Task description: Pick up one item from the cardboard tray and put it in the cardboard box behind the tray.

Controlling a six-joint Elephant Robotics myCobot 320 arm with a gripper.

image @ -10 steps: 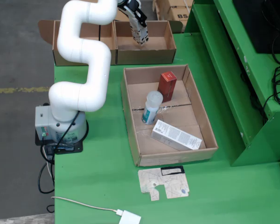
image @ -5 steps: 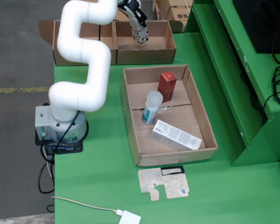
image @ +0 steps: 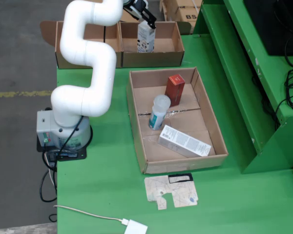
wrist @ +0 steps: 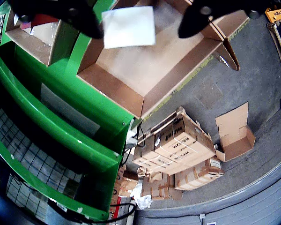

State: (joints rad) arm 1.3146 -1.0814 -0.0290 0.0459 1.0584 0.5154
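Fixed view: glossy white jointed plastic arm point(image: 88, 63) rises from a grey base bolted at the left edge of the matte green table point(image: 112, 195). Its black gripper point(image: 145, 18) is partly cut off by the top edge of the picture; its fingers are open at the top of a tall white carton with dark print point(image: 146, 38). The carton is upright, let go, inside the open brown cardboard box point(image: 151, 57) behind the tray; whether its bottom touches the box floor cannot be told.

Wrist view: two dark, blurred fingers point(wrist: 196, 18) flank the carton's flat white square end point(wrist: 129, 26). The left one is pressed on the carton's edge; there is a gap on the right side. Bare corrugated box floor point(wrist: 145, 65) lies below.

Shallow brown cardboard tray point(image: 136, 122), rectangular, with shiny tape across its floor seams. In it: a red upright rectangular box point(image: 175, 89) near the back, a translucent white plastic bottle with teal label point(image: 158, 112) standing at the middle, and a long white printed carton point(image: 184, 141) lying flat toward the front.

In front of the tray, a flat printed cardboard scrap point(image: 171, 190) with notched edges. A white cable and plug block point(image: 136, 227) at the front edge, partly cut off. A second cardboard box point(image: 83, 58) stands left of the first, mostly hidden by the arm.
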